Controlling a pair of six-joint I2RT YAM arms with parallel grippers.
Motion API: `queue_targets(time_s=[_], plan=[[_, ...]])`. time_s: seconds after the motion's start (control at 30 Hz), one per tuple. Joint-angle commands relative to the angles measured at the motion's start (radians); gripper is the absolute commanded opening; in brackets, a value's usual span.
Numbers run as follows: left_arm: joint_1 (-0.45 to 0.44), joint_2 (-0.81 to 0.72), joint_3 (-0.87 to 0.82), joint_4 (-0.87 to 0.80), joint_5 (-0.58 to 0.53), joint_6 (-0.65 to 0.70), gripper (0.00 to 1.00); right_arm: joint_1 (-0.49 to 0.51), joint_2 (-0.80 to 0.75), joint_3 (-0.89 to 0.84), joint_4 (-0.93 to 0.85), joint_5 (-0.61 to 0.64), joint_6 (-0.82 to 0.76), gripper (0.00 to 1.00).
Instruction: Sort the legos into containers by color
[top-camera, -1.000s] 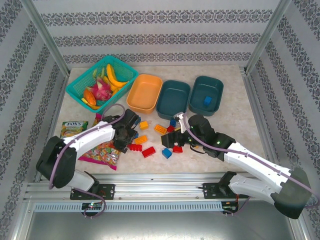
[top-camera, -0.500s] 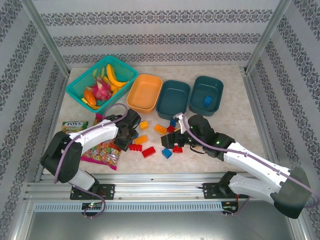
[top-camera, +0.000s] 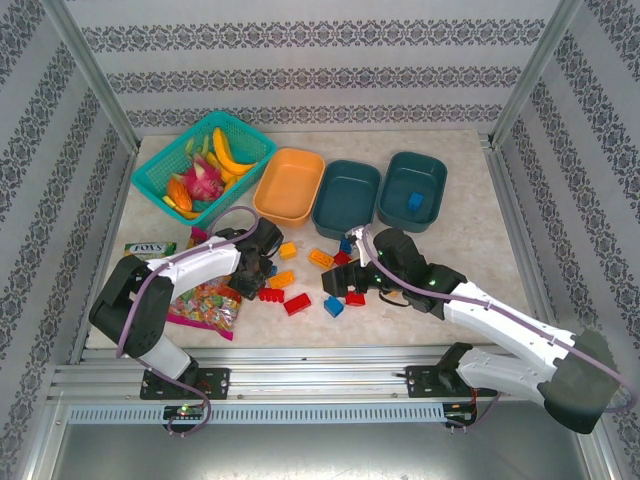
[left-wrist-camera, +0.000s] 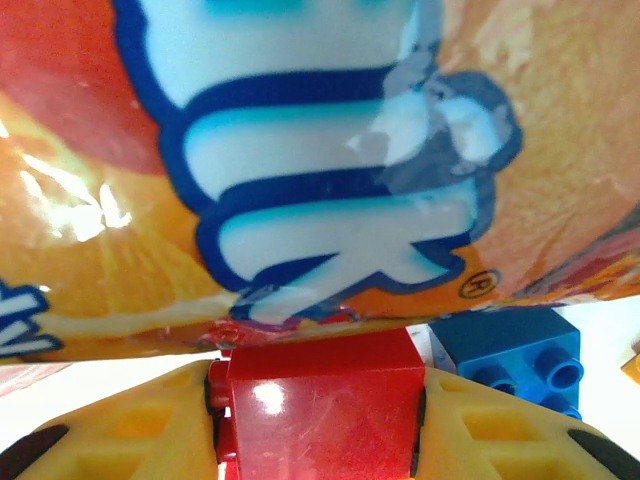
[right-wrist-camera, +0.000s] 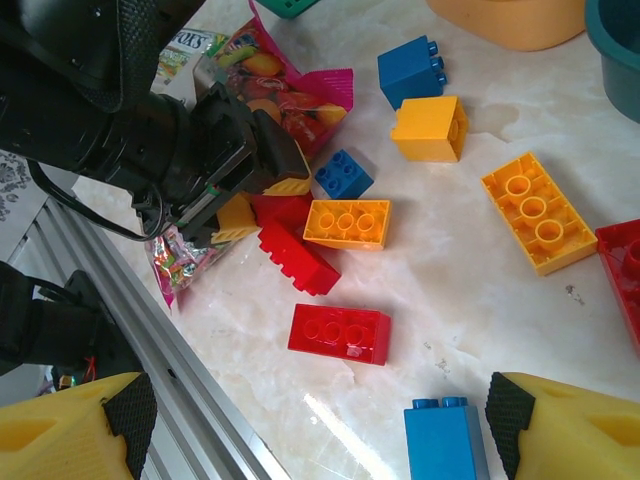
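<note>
Pick-up step of the sort, judging by how things lie, with most of the pieces not yet put away. Across the far side of the table (top-camera: 480, 230), from ten o'clock round to one: a lattice basket (top-camera: 143, 186) of toy fruit, an orange tub (top-camera: 290, 190), a middle teal tub (top-camera: 347, 200), and a right teal tub (top-camera: 425, 175) with one stored blue brick (top-camera: 414, 202) inside. At eight o'clock, a candy bag (top-camera: 200, 305), just beside the loose bricks (top-camera: 297, 304), red, orange-yellow and blue mixed near the table's middle. At the nine o'clock edge of that scatter, the left gripper (top-camera: 257, 270), low over the table, jaws clamped against both sides of a red brick (left-wrist-camera: 320, 400), with the wrapper right behind it. At the three o'clock edge, the right gripper (right-wrist-camera: 318, 412), jaws wide apart and holding nothing, hovering above a near blue brick (right-wrist-camera: 440, 440). Calls next, most likely, for a straight lift clear of the bag and neighbouring pieces, then a carry toward twelve o'clock to a tub holding no other colour, probably the middle teal or the orange one.
</note>
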Motion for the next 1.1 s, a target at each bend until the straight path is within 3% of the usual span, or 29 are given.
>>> queue_targets(time_s=[0.0, 0.27, 0.4, 0.73, 0.87, 1.07], plan=[[0.011, -0.012, 0.038, -0.042, -0.022, 0.021, 0.39, -0.005, 0.009, 0.012, 0.011, -0.008, 0.009, 0.87], [-0.010, -0.119, 0.193, -0.204, -0.095, 0.091, 0.39, -0.028, -0.022, 0.035, 0.035, 0.085, 0.019, 0.87], [0.003, -0.089, 0.322, -0.211, -0.128, 0.205, 0.39, -0.072, -0.017, 0.074, 0.079, 0.122, 0.049, 0.88], [0.143, 0.408, 0.922, -0.277, -0.008, 0.640, 0.40, -0.171, 0.098, 0.232, 0.085, 0.254, 0.101, 0.90], [0.182, 0.627, 1.166, -0.303, 0.049, 0.728, 0.41, -0.208, 0.141, 0.251, 0.080, 0.259, 0.148, 0.97], [0.217, 0.831, 1.374, -0.336, 0.098, 0.766, 0.41, -0.248, 0.170, 0.276, 0.055, 0.212, 0.190, 0.98]])
